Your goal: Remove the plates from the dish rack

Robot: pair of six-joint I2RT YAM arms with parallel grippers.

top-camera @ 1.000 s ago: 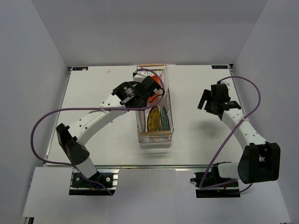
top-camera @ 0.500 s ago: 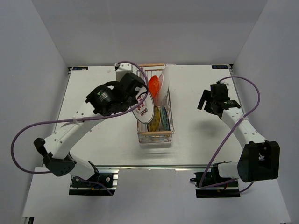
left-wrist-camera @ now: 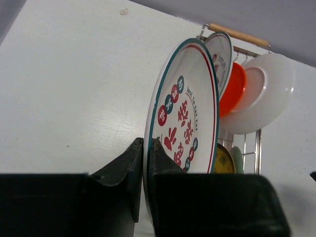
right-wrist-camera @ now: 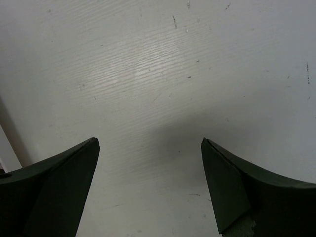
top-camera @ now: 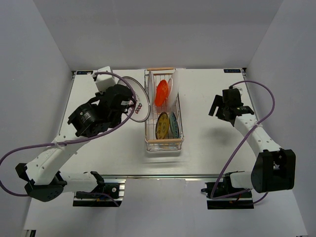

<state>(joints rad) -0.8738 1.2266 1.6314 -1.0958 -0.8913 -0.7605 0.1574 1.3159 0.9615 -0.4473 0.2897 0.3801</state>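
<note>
**Top and wrist views.** The dish rack [top-camera: 146, 118] is a long chrome wire basket with a light wooden bar handle [top-camera: 164, 140] at each short end. It stands lengthwise at the middle of the matt white table [top-camera: 207, 148].

**Left of the rack.** We see the left gripper [top-camera: 134, 104] pinching the lower edge of the white plate with red marks [top-camera: 141, 104]. In the wrist view its dark fingers [left-wrist-camera: 126, 168] press on both faces of the rim. The plate stands nearly upright, clear of the wires and just beside the rack's left wall. It is round and glossy, with a thin teal line at its edge. A broad stretch of tabletop lies to the left of the rack.

**Right of the rack.** The right gripper [top-camera: 217, 106] hangs well apart from the rack. Its fingers [right-wrist-camera: 59, 187] are spread wide, with only tabletop between them.

**Inside the rack.**
- **Far half:** the orange-red plate [top-camera: 161, 92] leans against a plain white plate [top-camera: 173, 88].
- **Near half:** the yellow patterned plate [top-camera: 162, 125] and the teal patterned plate [top-camera: 173, 124] stand on edge side by side.
- **Far end:** in the left wrist view a teal-rimmed plate [left-wrist-camera: 223, 49] shows here, partly hidden behind the held plate.
</note>
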